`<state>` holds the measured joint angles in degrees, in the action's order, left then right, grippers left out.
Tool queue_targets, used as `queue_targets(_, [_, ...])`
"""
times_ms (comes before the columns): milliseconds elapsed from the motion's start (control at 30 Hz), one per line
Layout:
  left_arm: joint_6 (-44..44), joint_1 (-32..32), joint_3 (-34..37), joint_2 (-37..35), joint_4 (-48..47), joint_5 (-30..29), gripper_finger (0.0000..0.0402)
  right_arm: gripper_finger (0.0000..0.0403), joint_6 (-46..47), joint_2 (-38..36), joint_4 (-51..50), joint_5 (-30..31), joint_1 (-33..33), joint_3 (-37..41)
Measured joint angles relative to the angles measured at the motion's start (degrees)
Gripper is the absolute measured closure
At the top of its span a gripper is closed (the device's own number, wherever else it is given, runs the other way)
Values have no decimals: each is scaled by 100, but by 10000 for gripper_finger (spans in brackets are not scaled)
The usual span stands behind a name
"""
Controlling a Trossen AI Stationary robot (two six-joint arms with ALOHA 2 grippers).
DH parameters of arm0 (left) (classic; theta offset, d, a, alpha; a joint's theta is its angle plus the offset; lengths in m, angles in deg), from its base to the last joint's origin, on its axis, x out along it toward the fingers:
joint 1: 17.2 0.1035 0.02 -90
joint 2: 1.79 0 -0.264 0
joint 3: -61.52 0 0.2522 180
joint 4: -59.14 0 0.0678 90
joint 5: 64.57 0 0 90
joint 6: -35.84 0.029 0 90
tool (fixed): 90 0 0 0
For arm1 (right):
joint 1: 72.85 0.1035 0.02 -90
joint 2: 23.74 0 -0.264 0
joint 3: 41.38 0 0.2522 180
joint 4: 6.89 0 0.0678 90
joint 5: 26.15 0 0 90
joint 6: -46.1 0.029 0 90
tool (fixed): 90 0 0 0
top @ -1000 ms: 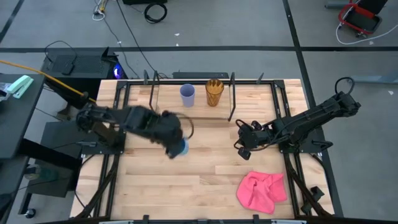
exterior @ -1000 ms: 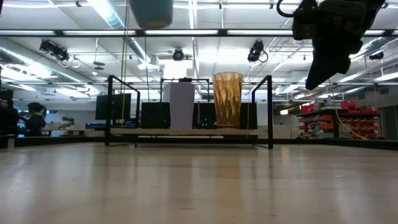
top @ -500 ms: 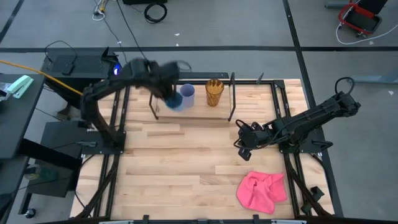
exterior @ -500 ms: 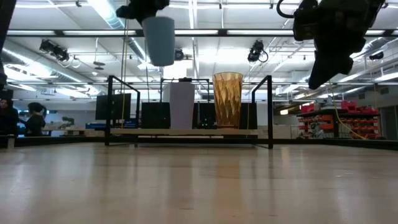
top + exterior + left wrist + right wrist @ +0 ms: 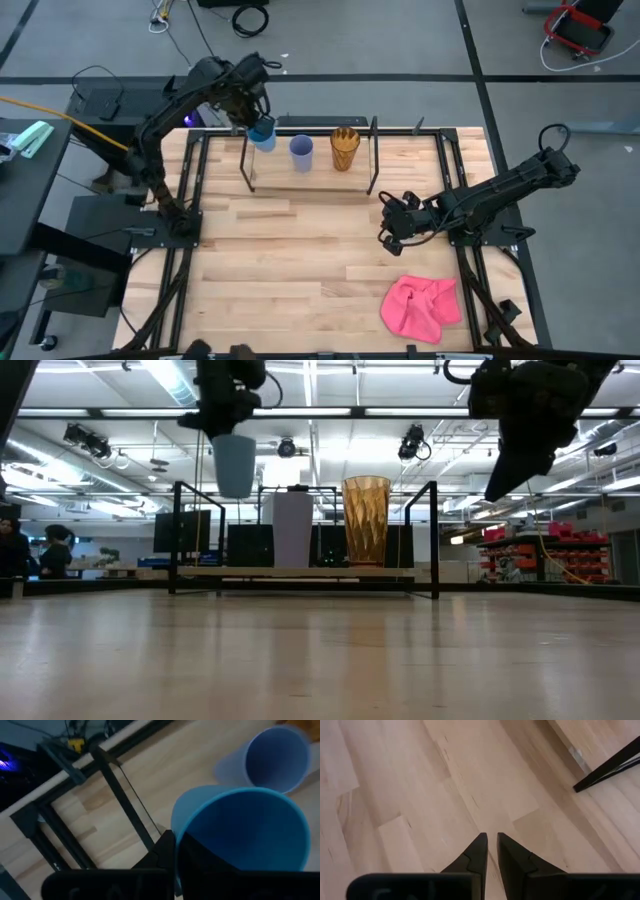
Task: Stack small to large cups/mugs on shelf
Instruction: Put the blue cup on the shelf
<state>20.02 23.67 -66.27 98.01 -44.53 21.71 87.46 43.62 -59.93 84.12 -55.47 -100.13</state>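
My left gripper (image 5: 252,112) is shut on the short blue cup (image 5: 262,132), which hangs in the air over the left end of the shelf (image 5: 372,160); the low view shows the cup (image 5: 234,465) above the shelf board (image 5: 300,572). The lavender cup (image 5: 301,152) and the taller amber cup (image 5: 345,148) stand upright on the board, side by side. My right gripper (image 5: 388,230) is slightly open and empty, hovering over the table right of centre. My left gripper holds the blue cup by its rim (image 5: 176,827), one finger inside the cup (image 5: 205,857) and one outside (image 5: 162,851). The fingers come from above, pointing down. The cup hangs upright, mouth up, lifted clear of the shelf and the table.
A crumpled pink cloth (image 5: 420,305) lies at the table's near right. The shelf's upright black rods (image 5: 178,540) stand at both ends of the board. Bare wood lies between the shelf and the near edge. People show in the room beyond (image 5: 50,550).
My left gripper has carried the blue cup from over the table's middle toward the far edge and a little to the left, to above the shelf's left end. The cup has stayed upright and clear.
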Motion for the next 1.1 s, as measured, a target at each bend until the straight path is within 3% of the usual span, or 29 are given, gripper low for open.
queue_targets(567, [735, 269, 813, 1002, 812, 204, 391, 353, -16, -1, 36, 7, 0, 0])
queue_targets(1100, [935, 290, 1763, 968, 1512, 474, 391, 353, -62, -1, 41, 70, 0, 0])
